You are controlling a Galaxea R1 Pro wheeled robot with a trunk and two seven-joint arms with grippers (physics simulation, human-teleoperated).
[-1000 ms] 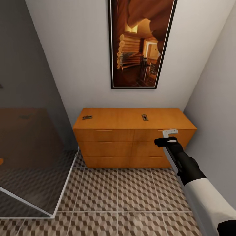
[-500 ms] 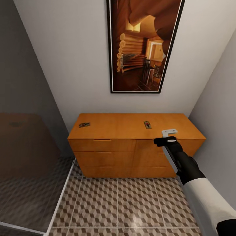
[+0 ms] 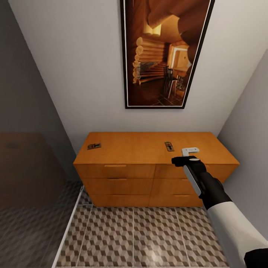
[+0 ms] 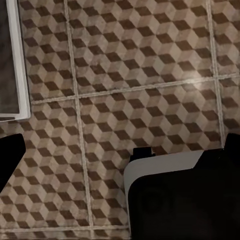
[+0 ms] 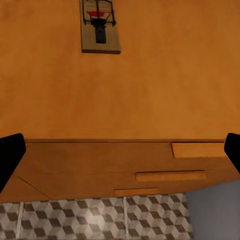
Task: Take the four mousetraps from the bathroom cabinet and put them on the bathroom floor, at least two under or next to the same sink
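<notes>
The right arm (image 3: 227,219) reaches forward from the lower right of the head view, white sleeve giving way to a black wrist. Its right claw (image 3: 190,150) is held out level, and its dark fingertips (image 5: 11,152) stand wide apart with nothing between them.

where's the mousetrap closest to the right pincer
In the head view that mousetrap lies on the cabinet top, right of centre, just beyond and left of the right pincer.
</notes>
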